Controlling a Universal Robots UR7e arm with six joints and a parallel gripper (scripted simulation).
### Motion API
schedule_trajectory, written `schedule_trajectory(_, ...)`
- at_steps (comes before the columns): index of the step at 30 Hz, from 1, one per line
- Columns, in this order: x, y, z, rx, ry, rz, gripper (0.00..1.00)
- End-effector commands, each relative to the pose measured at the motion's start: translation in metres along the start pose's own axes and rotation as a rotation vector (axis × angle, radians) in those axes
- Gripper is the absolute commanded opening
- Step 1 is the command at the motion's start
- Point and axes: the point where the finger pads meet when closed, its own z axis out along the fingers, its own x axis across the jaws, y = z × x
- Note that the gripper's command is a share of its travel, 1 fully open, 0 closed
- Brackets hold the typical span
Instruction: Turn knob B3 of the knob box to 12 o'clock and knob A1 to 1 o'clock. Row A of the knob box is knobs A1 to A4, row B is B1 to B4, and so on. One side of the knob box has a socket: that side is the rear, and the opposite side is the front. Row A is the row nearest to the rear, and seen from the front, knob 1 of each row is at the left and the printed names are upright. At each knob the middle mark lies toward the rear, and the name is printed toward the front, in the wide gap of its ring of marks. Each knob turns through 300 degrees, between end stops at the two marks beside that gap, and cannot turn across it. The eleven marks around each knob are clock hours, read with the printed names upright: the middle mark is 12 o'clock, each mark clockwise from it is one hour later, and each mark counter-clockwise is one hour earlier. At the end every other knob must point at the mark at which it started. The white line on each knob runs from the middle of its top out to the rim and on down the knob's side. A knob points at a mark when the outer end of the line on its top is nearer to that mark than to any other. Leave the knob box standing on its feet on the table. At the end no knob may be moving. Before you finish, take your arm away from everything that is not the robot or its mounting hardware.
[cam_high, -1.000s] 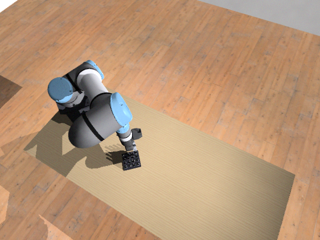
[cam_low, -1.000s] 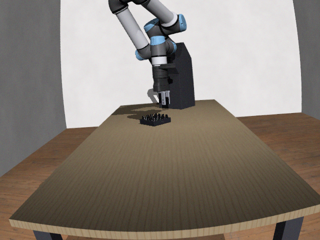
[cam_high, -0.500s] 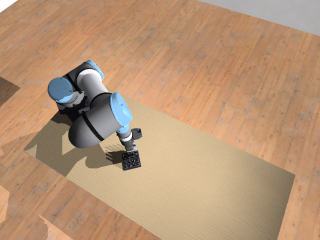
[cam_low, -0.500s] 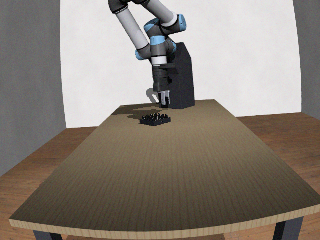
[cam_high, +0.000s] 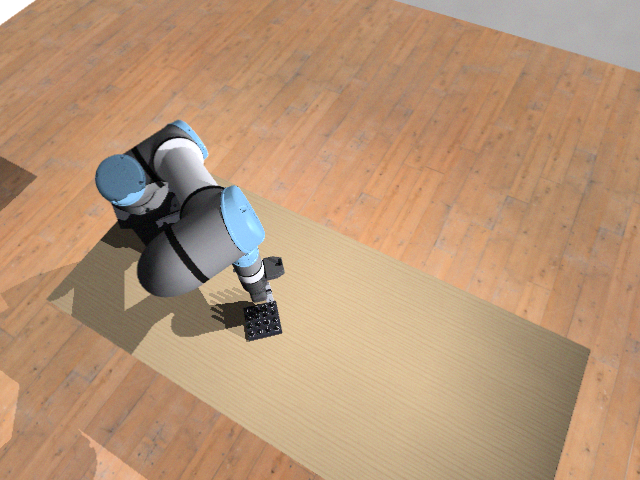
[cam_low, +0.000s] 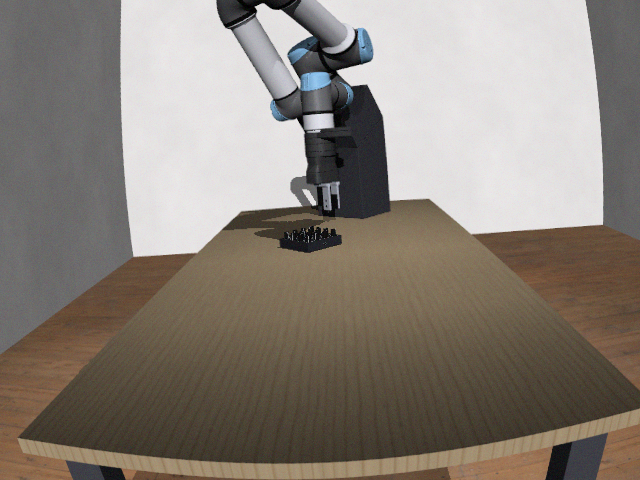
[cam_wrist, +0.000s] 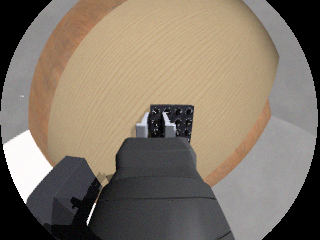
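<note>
The gripper (cam_low: 327, 209) hangs with its fingers partly closed, gripping nothing. Below them, apart, the knob box (cam_low: 310, 241) stands on the table (cam_low: 361, 335). Knob settings are too small to read; seemingly both turns remain.

Long wooden table (cam_low: 361, 330) with pale striped grain, thick light edge, dark legs at the near corners; standing on a reddish plank floor (cam_high: 413, 103). Resting on the top, near the far end: small black knob box (cam_low: 310, 241), level, and behind it a dark pedestal (cam_low: 369, 155)
</note>
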Motion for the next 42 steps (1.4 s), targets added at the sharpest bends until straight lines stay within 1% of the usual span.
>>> schedule_trajectory(1,0.000,0.000,0.002,0.001,0.001,0.000,0.46)
schedule_trajectory(11,0.001,0.000,0.010,0.001,0.000,0.000,0.46)
schedule_trajectory(26,0.001,0.000,0.029,0.001,0.000,0.000,0.46)
schedule_trajectory(42,0.001,0.000,0.041,0.001,0.000,0.000,0.46)
